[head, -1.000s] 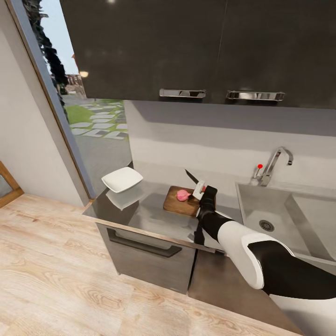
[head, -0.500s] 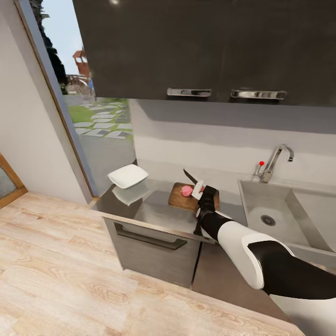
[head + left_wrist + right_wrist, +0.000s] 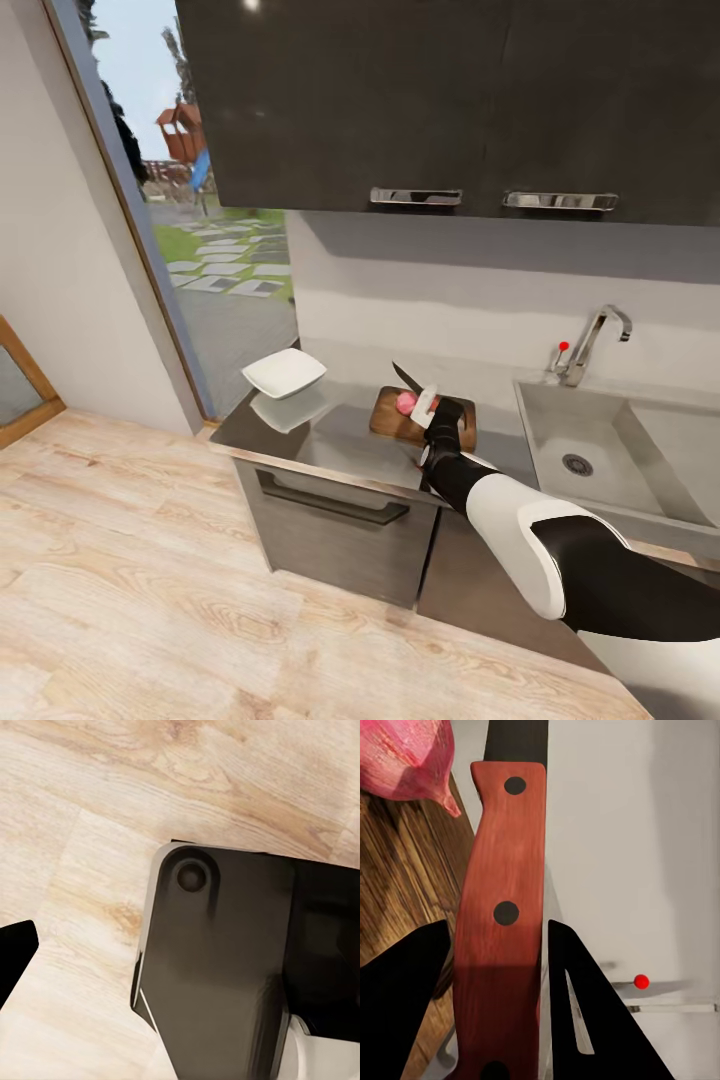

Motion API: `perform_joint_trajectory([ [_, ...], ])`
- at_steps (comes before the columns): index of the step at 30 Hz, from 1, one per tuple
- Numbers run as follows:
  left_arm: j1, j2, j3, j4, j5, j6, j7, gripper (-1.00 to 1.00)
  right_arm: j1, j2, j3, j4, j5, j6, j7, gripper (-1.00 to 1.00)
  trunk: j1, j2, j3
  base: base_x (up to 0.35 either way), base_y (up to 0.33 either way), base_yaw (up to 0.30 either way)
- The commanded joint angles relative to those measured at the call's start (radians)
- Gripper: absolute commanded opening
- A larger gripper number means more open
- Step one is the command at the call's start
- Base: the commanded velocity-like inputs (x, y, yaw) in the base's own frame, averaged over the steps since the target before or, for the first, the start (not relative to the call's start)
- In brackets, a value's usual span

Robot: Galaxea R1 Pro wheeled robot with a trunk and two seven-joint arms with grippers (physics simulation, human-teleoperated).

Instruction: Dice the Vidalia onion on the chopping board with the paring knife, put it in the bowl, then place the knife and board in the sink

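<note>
My right gripper (image 3: 428,402) is shut on the paring knife (image 3: 407,378), whose dark blade points up and away over the chopping board (image 3: 398,428). The pink Vidalia onion (image 3: 405,403) lies on the board just beside the gripper. In the right wrist view the reddish riveted handle (image 3: 502,907) sits between my two black fingers (image 3: 405,1005), with the onion (image 3: 409,757) and the board (image 3: 394,885) beyond. The white bowl (image 3: 285,372) stands on the countertop (image 3: 340,450), left of the board. The sink (image 3: 600,440) lies to the right.
A chrome tap (image 3: 592,343) with a red knob (image 3: 563,347) stands behind the sink. Dark wall cabinets (image 3: 450,100) hang above the counter. A glass door (image 3: 200,260) is at the left. The left wrist view shows wooden floor (image 3: 90,817) and a dark robot part (image 3: 225,960).
The whole picture has shifted, so the camera has moved; the counter now looks slightly smaller and further right. The knife stays gripped over the board beside the onion.
</note>
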State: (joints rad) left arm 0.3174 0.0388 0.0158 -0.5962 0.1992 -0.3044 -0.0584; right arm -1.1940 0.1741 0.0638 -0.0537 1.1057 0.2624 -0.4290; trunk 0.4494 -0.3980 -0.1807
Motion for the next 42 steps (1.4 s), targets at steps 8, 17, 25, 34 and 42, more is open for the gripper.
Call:
perform_joint_trajectory([
  [8,0.000,0.000,0.002,-0.002,0.009,0.001,-0.006,1.00,-0.001,0.000,0.007,0.008,0.003,0.009,0.000,-1.00,0.001,-0.002,-0.002,0.006,0.000,0.000],
  [17,0.000,0.000,0.001,-0.002,0.009,0.000,-0.006,1.00,-0.001,0.000,0.007,0.021,0.003,0.012,0.003,-1.00,0.001,-0.002,-0.002,0.047,0.000,0.000],
  [25,0.000,0.000,0.001,-0.002,0.009,0.000,-0.006,1.00,-0.001,0.000,0.007,0.024,0.003,0.013,0.018,-1.00,0.001,-0.002,-0.002,0.003,0.000,0.000],
  [34,0.000,0.000,0.001,-0.001,0.009,0.000,-0.005,1.00,-0.001,0.000,0.007,0.023,0.003,0.012,0.088,-1.00,0.001,-0.002,-0.002,0.000,0.000,0.000],
  [42,0.000,0.000,0.001,-0.001,0.009,0.000,-0.004,1.00,-0.001,0.000,0.007,0.023,0.003,0.012,0.091,-1.00,0.001,-0.002,-0.002,0.000,0.000,0.000],
])
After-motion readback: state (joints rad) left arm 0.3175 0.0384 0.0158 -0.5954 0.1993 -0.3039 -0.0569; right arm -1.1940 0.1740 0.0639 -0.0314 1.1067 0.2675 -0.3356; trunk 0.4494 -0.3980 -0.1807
